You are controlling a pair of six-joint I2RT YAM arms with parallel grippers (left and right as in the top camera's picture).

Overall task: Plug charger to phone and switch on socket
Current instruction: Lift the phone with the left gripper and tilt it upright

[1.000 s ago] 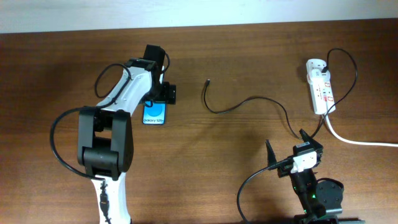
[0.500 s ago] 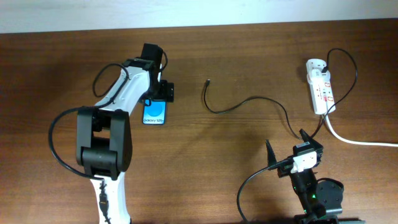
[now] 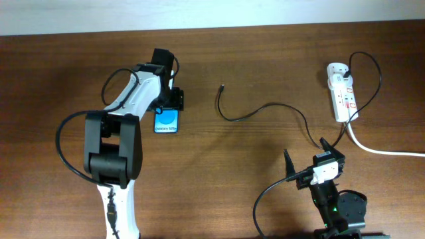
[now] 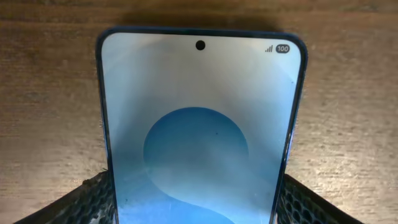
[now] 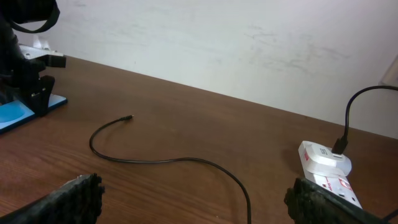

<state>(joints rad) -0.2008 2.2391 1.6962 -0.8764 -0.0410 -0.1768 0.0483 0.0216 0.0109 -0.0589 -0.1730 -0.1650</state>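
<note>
The phone [image 3: 167,121] lies flat on the table at mid-left, its blue screen up. It fills the left wrist view [image 4: 199,124]. My left gripper [image 3: 169,99] is over the phone's far end, its two fingers [image 4: 196,190] pressed against the phone's long edges. The charger [image 3: 259,109] is a thin black cable curving across the table, with its plug tip [image 3: 222,86] lying free right of the phone. It also shows in the right wrist view [image 5: 155,160]. The socket [image 3: 342,91] lies at the far right and also shows in the right wrist view [image 5: 326,171]. My right gripper [image 3: 309,156] is open and empty near the front edge [image 5: 199,199].
A thick white cord [image 3: 385,151] runs from the socket off the right edge. The charger's white adapter [image 3: 350,73] is plugged into the socket's far end. A pale wall borders the table's far side.
The left gripper and the phone have shifted slightly to the right. The right arm, the charger and the socket have not moved.
</note>
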